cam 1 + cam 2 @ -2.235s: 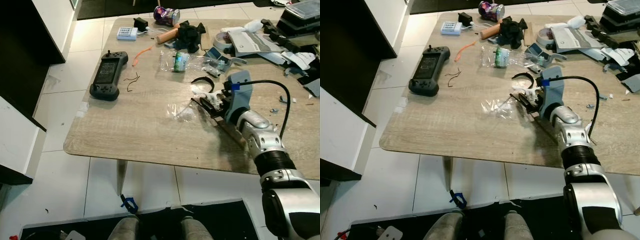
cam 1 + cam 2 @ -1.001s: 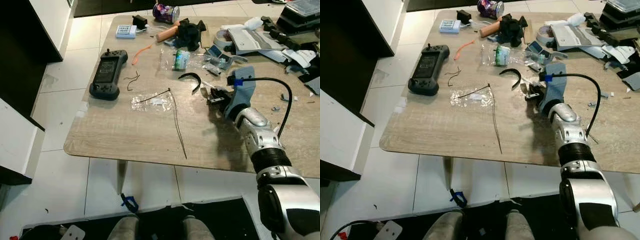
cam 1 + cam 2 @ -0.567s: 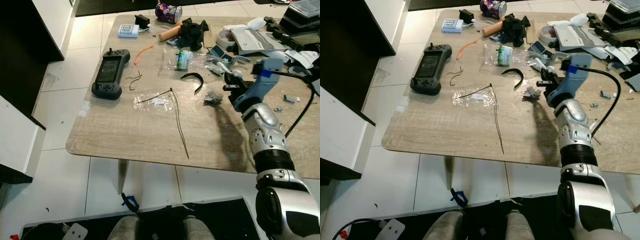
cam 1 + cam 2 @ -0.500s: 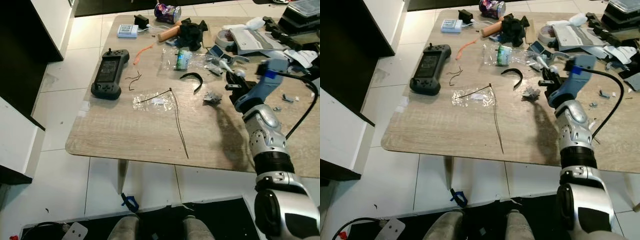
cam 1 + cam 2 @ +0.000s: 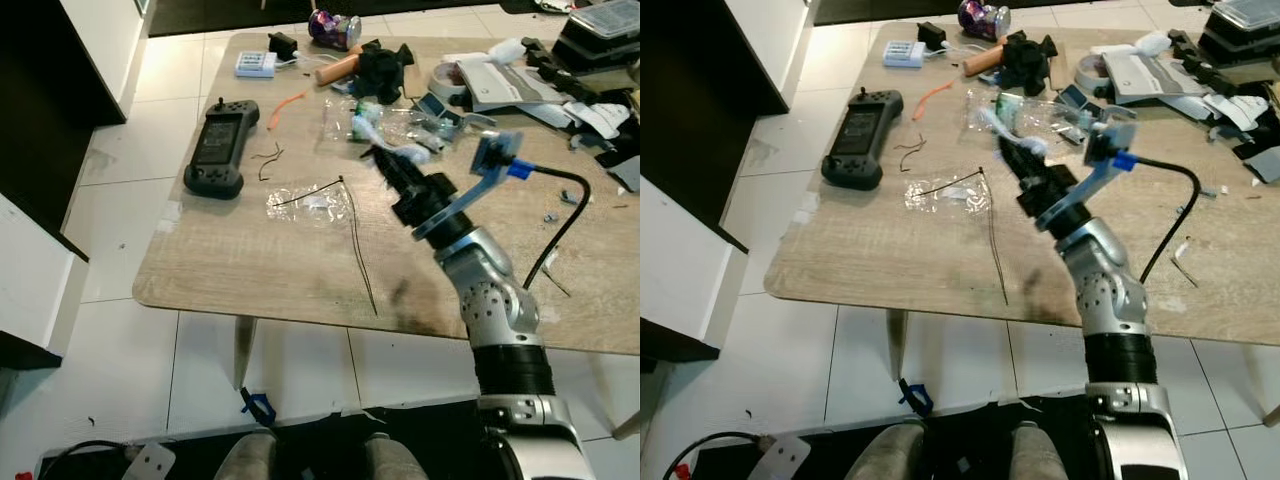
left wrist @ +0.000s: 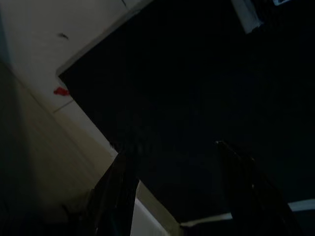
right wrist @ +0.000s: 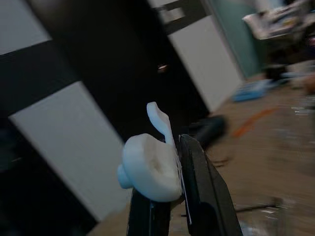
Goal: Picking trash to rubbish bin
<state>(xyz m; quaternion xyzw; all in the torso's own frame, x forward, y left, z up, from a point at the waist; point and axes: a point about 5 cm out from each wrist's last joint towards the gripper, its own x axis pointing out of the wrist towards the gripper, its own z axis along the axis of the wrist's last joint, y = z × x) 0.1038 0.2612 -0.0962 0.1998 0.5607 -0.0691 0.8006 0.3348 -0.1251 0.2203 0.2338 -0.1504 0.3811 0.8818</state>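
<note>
Right gripper (image 5: 385,163) raised above wooden table (image 5: 240,260), black fingers clamped on smooth white plastic piece (image 7: 150,164), pointing toward table's far left side. Piece pinched at fingertips, clear of tabletop. Below and left of gripper: clear plastic wrapper (image 5: 305,203) flat on table, thin dark wire (image 5: 358,255) running from it toward near edge. Black game controller (image 5: 215,147) near left edge. Clutter along far edge: crushed can (image 5: 333,27), black cloth (image 5: 380,68), tape roll (image 5: 445,78). Left gripper (image 6: 177,191) in shade, dim, fingers apart, holding nothing.
</note>
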